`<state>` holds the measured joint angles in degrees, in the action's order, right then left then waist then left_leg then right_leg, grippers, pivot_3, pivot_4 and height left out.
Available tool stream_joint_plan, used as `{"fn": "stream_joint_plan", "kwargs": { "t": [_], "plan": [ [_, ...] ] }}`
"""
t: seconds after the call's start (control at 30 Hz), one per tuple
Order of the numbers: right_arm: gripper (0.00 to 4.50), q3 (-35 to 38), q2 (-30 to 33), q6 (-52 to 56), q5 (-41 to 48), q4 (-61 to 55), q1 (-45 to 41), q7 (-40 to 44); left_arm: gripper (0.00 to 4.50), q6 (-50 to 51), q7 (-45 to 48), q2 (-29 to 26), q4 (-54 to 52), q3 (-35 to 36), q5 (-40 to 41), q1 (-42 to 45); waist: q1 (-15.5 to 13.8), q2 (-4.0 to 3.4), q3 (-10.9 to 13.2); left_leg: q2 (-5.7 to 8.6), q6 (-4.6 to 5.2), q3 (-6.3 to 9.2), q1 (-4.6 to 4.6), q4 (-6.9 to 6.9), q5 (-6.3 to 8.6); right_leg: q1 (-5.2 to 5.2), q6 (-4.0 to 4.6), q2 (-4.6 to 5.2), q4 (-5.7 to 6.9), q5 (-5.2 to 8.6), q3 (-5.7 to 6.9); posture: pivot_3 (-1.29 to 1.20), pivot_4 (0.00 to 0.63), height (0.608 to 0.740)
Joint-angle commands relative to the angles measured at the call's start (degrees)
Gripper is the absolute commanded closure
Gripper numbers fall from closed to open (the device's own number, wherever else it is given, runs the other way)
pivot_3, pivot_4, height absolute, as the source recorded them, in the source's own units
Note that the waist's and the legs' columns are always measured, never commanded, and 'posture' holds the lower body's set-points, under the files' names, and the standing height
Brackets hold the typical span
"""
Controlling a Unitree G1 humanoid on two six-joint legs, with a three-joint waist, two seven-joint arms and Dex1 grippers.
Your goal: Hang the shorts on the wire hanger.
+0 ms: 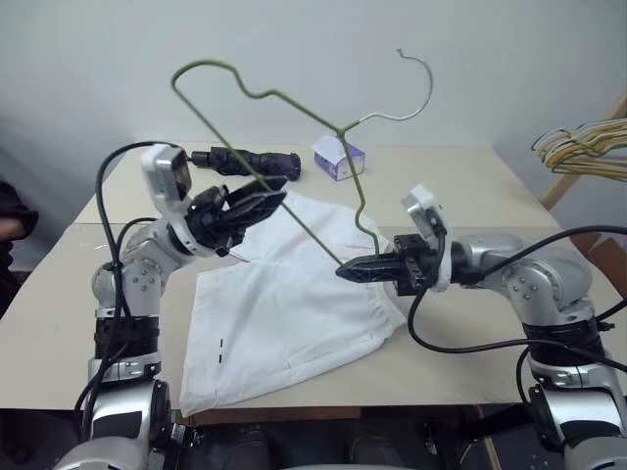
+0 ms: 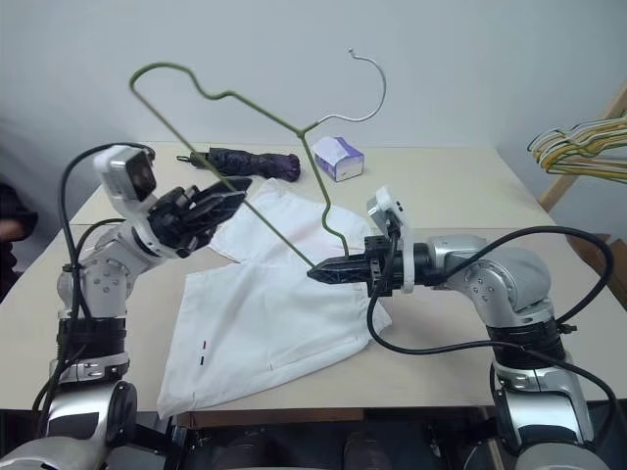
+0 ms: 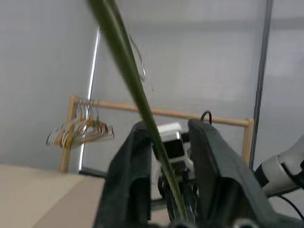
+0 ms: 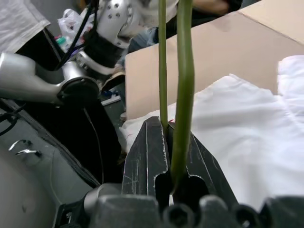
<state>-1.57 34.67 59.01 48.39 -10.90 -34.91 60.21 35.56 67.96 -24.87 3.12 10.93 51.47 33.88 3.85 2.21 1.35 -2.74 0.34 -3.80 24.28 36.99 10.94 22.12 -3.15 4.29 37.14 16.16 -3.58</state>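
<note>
The wire hanger (image 1: 299, 106), thin and greenish-grey, stands tilted in the air above the table, its hook (image 1: 421, 98) pointing up to the right. My right gripper (image 1: 345, 271) is shut on its lower corner, and the right wrist view shows the wire (image 4: 184, 71) pinched between the fingers. My left gripper (image 1: 265, 204) is open, and the hanger's long bar (image 3: 128, 71) passes between its fingers (image 3: 130, 180) without being clamped. The white shorts (image 1: 284, 323) lie spread flat on the beige table (image 1: 460, 323), below both grippers and apart from them.
A folded dark umbrella (image 1: 250, 162) and a small white-purple tissue box (image 1: 339, 157) lie at the back of the table. A bunch of coloured hangers (image 1: 588, 147) hangs on a wooden rack at the far right. A person's dark sleeve (image 1: 12, 211) shows at the left edge.
</note>
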Motion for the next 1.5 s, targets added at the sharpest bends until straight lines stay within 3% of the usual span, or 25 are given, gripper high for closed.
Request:
{"fn": "stream_joint_plan", "kwargs": {
  "t": [0.03, 0.2, 0.37, 0.47, 0.6, 0.8, 0.9, 1.2, 1.5],
  "plan": [
    [4.50, 6.9, -1.1, 1.3, 3.9, 0.9, -0.5, -4.4, 1.57, -1.8, -3.7, -1.8, 0.4, -1.8, -5.8, -0.4, 0.0, 0.00, 0.0, 0.00, 0.00, 0.00, 0.00, 0.00, 0.00, 0.00, 0.00, 0.00, 0.00, 0.00, 0.00, -0.07, 0.000, 0.740],
    [4.50, 13.0, -0.1, 6.1, 6.4, 1.9, 2.3, -11.4, 0.01, -3.8, -5.2, -4.7, -0.1, -4.2, -12.6, -4.9, 0.2, 0.00, 0.0, -0.02, 0.00, -0.02, -0.01, -0.04, 0.00, 0.02, 0.00, -0.01, 0.00, 0.00, -0.01, -0.08, 0.000, 0.740],
    [4.50, 16.9, 7.2, 12.8, 6.7, 1.1, 11.7, -13.8, 0.01, -9.8, -7.1, -8.1, 0.1, -8.3, -22.6, -8.9, -0.5, -0.01, 0.0, 0.01, 0.00, -0.05, 0.04, -0.03, 0.00, 0.03, 0.01, 0.06, -0.04, 0.00, 0.00, -0.08, 0.000, 0.740],
    [4.50, 19.1, 13.1, 16.2, 6.6, 0.4, 19.3, -13.6, 0.01, -10.8, -5.3, -10.1, -1.2, -9.6, -24.3, -10.6, -0.7, -0.02, 0.0, 0.02, 0.01, -0.08, 0.06, -0.03, 0.01, 0.04, 0.01, 0.08, -0.07, 0.00, 0.00, -0.08, 0.000, 0.740],
    [4.50, 21.6, 21.0, 20.6, 8.4, 5.3, 28.2, -7.3, 0.01, -10.8, -3.8, -11.2, -3.8, -10.5, -24.4, -12.4, -0.6, -0.05, 0.0, 0.00, 0.03, -0.10, 0.03, -0.03, 0.02, 0.05, 0.01, 0.06, -0.07, 0.00, -0.04, -0.09, 0.000, 0.740],
    [4.50, 14.4, 29.0, 21.4, 5.4, 16.7, 33.2, 3.2, 0.01, -10.6, -4.1, -11.0, -5.1, -11.7, -25.1, -13.0, 0.4, -0.08, 0.0, -0.02, 0.03, -0.09, -0.07, -0.02, 0.02, -0.03, 0.02, 0.03, -0.06, 0.01, -0.05, -0.10, 0.000, 0.740],
    [4.50, 10.8, 29.8, 19.5, 2.8, 19.5, 31.9, 5.4, 0.01, -10.6, -4.0, -11.1, -5.2, -11.9, -25.1, -12.9, 0.8, -0.18, -0.1, -0.06, 0.04, -0.09, -0.10, -0.03, 0.03, -0.03, 0.02, -0.04, -0.06, 0.01, -0.10, -0.10, 0.000, 0.740],
    [4.50, 5.4, 23.0, 15.5, -2.3, 26.2, 22.3, 7.0, 0.01, -10.8, -3.7, -10.9, -4.0, -12.2, -25.8, -12.3, 0.9, -0.23, -0.1, -0.04, 0.04, -0.06, -0.05, -0.02, 0.03, 0.00, 0.01, -0.07, -0.06, 0.02, -0.10, -0.08, 0.000, 0.740],
    [4.50, 5.7, 23.5, 10.7, -2.3, 23.0, 26.3, 13.2, 0.01, -11.2, -3.5, -10.9, -3.8, -12.2, -26.3, -12.4, -0.3, -0.25, -0.1, 0.01, 0.05, -0.08, -0.03, 0.03, 0.04, 0.00, -0.03, -0.01, -0.06, 0.01, -0.10, -0.07, 0.000, 0.740]
  ]
}}
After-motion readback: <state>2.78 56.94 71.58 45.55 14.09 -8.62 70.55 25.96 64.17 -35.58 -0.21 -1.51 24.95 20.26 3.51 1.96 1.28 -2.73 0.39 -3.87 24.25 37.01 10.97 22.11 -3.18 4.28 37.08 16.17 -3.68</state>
